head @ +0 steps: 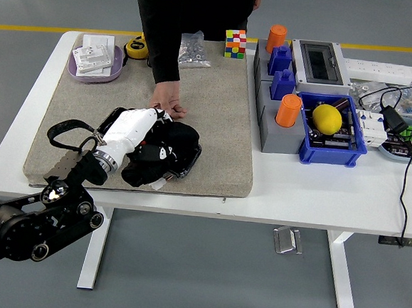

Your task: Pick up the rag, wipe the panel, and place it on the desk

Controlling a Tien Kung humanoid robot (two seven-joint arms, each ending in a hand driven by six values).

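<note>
My left hand, white-backed with black fingers, presses a black rag down on a dark panel that lies on the grey mat. The fingers are curled over the rag and hold it. Most of the panel is hidden under the rag and hand; only its right edge, its back left corner and a small white connector show. A person's hand rests on the mat just behind my hand, fingertips near the panel's far edge. The right arm is out of sight.
At the back of the mat stand a Rubik's cube and a plastic bag of parts. A purple tray sits back left. Grey and blue bins with orange cups and a lemon fill the right side, cables beyond.
</note>
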